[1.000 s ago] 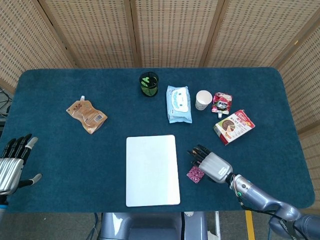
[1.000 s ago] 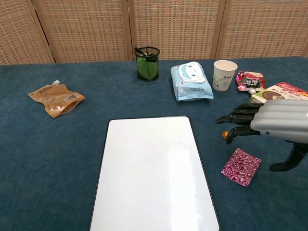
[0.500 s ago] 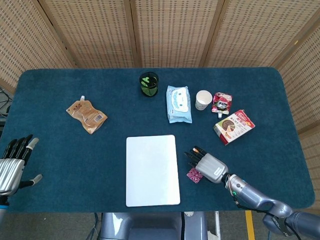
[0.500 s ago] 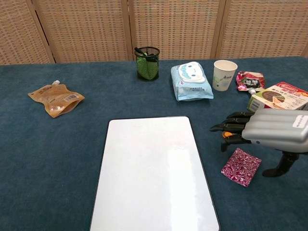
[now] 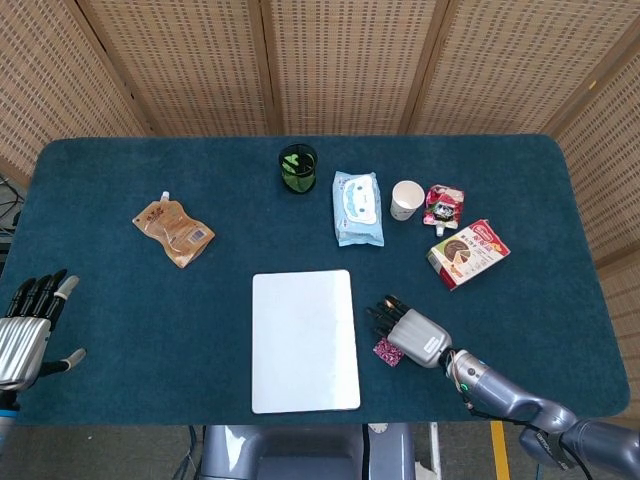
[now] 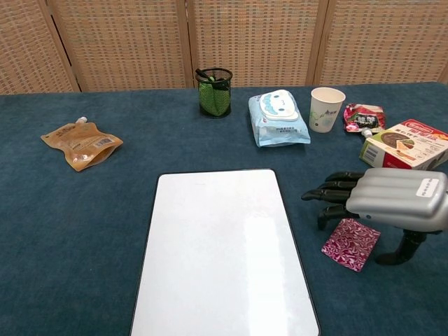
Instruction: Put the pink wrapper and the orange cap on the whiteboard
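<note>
- Fingers point(image 6: 329, 196) of the right hand point(image 6: 392, 201) reach out flat and apart, holding nothing, palm down just above the pink wrapper point(image 6: 350, 243), thumb dropped beside it; probably lined up for a pick.
- Left hand point(image 5: 22, 335) sits at the table's near left edge, fingers straight and spread, gripping nothing, well apart from everything.
- Pink wrapper lies on the blue cloth just right of the whiteboard point(image 6: 220, 245), not on it.
- Orange cap cannot be made out in either view; likely hidden under the right hand's fingers.
- Whiteboard lies flat at centre with nothing on it, so neither of the 2 items is placed yet.
- Black mesh cup point(image 6: 214, 92) holds something green; the white paper cup point(image 6: 326, 108) stands upright, contents not visible.
</note>
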Tool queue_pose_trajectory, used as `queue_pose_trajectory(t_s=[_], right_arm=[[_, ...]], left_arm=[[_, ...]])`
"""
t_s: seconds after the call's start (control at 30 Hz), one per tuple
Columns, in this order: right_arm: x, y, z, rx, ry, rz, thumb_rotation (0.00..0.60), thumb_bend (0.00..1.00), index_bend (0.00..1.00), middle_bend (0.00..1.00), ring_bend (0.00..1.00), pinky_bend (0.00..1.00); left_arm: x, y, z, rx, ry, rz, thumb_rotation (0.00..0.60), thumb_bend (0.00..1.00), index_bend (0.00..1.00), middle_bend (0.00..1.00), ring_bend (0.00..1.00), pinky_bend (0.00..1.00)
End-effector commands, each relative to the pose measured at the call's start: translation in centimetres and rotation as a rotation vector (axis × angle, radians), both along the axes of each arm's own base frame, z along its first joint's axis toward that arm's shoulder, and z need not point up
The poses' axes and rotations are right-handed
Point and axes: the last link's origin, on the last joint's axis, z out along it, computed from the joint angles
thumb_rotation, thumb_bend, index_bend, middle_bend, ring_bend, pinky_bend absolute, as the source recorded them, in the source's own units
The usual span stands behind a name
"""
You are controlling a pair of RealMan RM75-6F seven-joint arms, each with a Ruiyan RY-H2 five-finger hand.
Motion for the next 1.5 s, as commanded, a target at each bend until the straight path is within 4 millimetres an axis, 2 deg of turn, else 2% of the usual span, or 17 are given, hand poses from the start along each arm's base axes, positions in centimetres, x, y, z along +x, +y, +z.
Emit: queue_pose_trajectory(t_s=[0.03,0.2,0.37,0.73,0.9,1.1,1.27,1.5], right_arm=[[0.0,0.0,-0.2,0.002,0.003,0.003,0.600,0.26,0.26,0.00,0.00,0.00],[0.1,0.1,-0.4,0.004,0.004,0.001,0.600,0.34,0.37,0.00,0.00,0.00],[0.1,0.2,-0.5,0.006,0.003,-0.007,0.600,0.37,0.50,0.00,0.00,0.00],[0.7,-0.1,-0.1,-0.005,-0.035,-0.025,0.600,0.40,0.52,0.00,0.00,0.00],[2.0,-0.3,0.4,-0.017,-0.074,-0.012,0.600,0.39,0.52,0.00,0.00,0.00],[4.6,-1.2,0.9,-0.038,-0.119,0.011,0.600,0.39,0.52,0.00,0.00,0.00],[8.0,-2.2,0.9,-0.051,-0.165,0.027,0.600,0.39,0.52,0.00,0.00,0.00],[12.9,-3.1,-1.7,-0.049,-0.185,0.017,0.600,0.39,0.52,0.00,0.00,0.00]], left_arm=[[0.0,0.0,0.0,-0.001,0.000,0.000,0.600,0.00,0.00,0.00,0.00,0.00],[0.0,0.0,0.0,-0.003,-0.002,0.000,0.600,0.00,0.00,0.00,0.00,0.00],[0.0,0.0,0.0,-0.005,-0.002,0.001,0.600,0.00,0.00,0.00,0.00,0.00],[0.0,0.0,0.1,-0.004,-0.008,0.000,0.600,0.00,0.00,0.00,0.00,0.00],[0.0,-0.1,0.2,-0.002,-0.010,0.001,0.600,0.00,0.00,0.00,0.00,0.00],[-0.1,-0.1,0.3,-0.002,-0.014,0.002,0.600,0.00,0.00,0.00,0.00,0.00],[-0.1,-0.1,0.4,-0.002,-0.017,0.004,0.600,0.00,0.00,0.00,0.00,0.00],[-0.3,0.2,0.5,-0.001,-0.021,0.014,0.600,0.00,0.00,0.00,0.00,0.00]])
